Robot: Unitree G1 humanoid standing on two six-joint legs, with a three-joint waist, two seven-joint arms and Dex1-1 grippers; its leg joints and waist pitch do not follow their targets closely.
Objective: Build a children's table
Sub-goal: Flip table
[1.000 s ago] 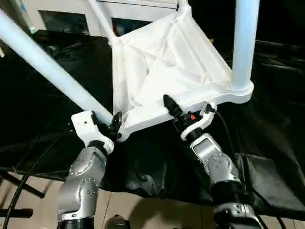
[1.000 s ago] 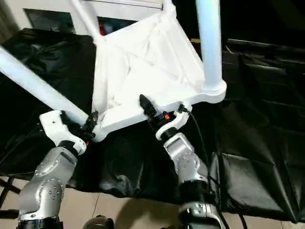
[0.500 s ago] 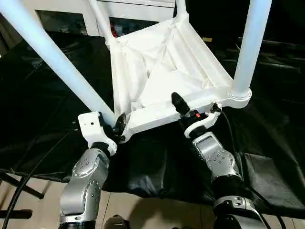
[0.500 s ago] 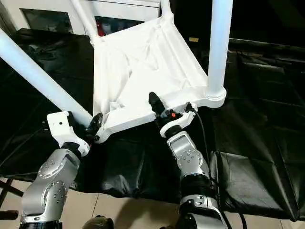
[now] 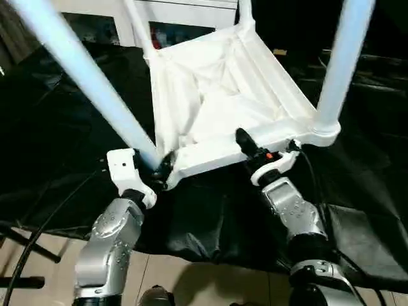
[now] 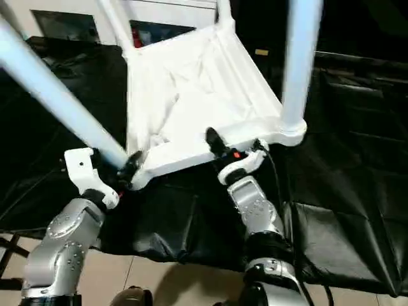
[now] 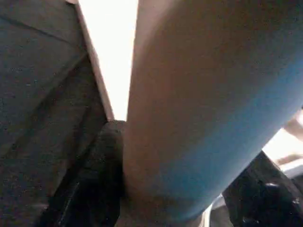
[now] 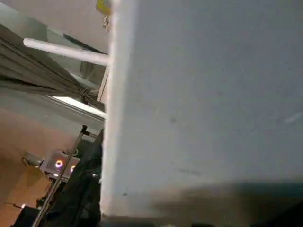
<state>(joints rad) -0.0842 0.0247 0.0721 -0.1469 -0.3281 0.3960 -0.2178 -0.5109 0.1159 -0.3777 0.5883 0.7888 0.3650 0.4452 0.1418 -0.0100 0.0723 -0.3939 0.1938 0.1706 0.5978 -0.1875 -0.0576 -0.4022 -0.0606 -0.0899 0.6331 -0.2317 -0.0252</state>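
**Upturned table held at its near edge by both grippers**

The children's table (image 5: pixel 223 89) is upside down and tilted, with its ribbed underside facing the camera and its four white legs pointing up and outward. It stands over a black cloth (image 5: pixel 57 127) that covers the surface below. Behind it is a white cabinet (image 5: pixel 172 13) with glass doors.

The left gripper (image 5: pixel 159 171) is at the near left corner of the table, just where a long leg (image 5: pixel 89 76) joins the top. Its black jaws sit on either side of the base of this leg, clamped on the table there; in the left wrist view the leg (image 7: pixel 213 104) passes closely between the two black fingers (image 7: pixel 102 179).

The right gripper (image 5: pixel 250 148) is at the near edge of the table top, between the two near corners and closer to the right leg (image 5: pixel 341 64). One black finger (image 5: pixel 245 141) lies over the white rim; the jaws are clamped on this edge. In the right wrist view the white edge (image 8: pixel 203 104) stands very close before the camera.
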